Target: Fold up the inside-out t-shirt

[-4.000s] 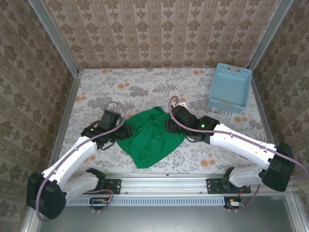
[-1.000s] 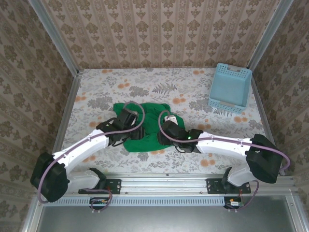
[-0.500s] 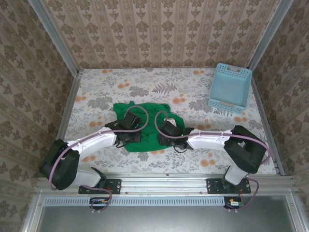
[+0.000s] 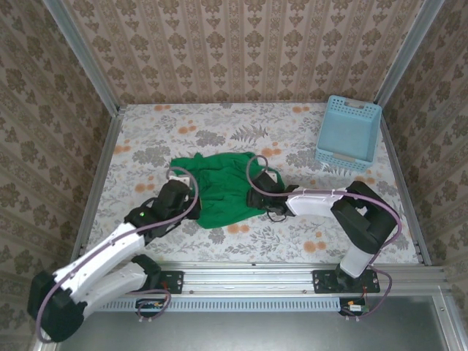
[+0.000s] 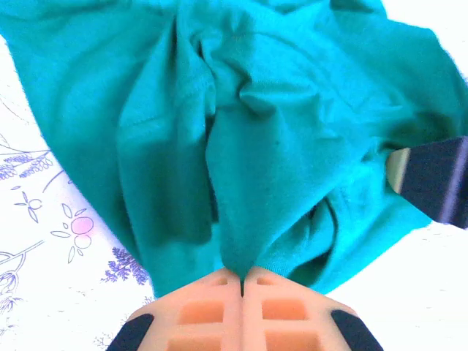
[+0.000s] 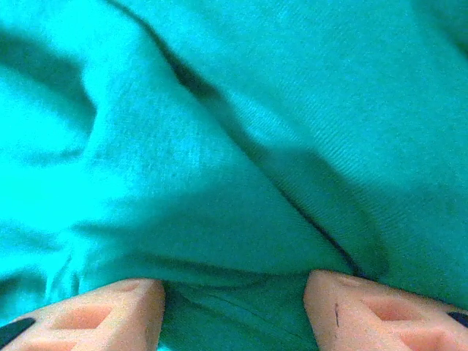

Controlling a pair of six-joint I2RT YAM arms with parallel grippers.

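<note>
The inside-out t-shirt (image 4: 223, 186) is a bright green, wrinkled heap in the middle of the table. My left gripper (image 4: 190, 196) is at its left edge. In the left wrist view that gripper (image 5: 242, 281) is shut on a narrow pinched fold of the t-shirt (image 5: 278, 110), and cloth fans out above the orange pads. My right gripper (image 4: 257, 197) is at the heap's right edge. In the right wrist view it (image 6: 234, 300) is open, its fingers (image 6: 110, 311) wide apart, with the green t-shirt (image 6: 219, 131) bunched between and above them.
A light blue lattice basket (image 4: 347, 133) stands at the back right. The floral tabletop (image 4: 314, 234) lies bare around the shirt. Patterned walls and metal rails (image 4: 102, 168) close in the sides. A dark part of the right arm (image 5: 435, 179) shows in the left wrist view.
My left gripper has shut on a fold of the shirt. The right gripper has come down onto the shirt, and the shirt has spread wider.
</note>
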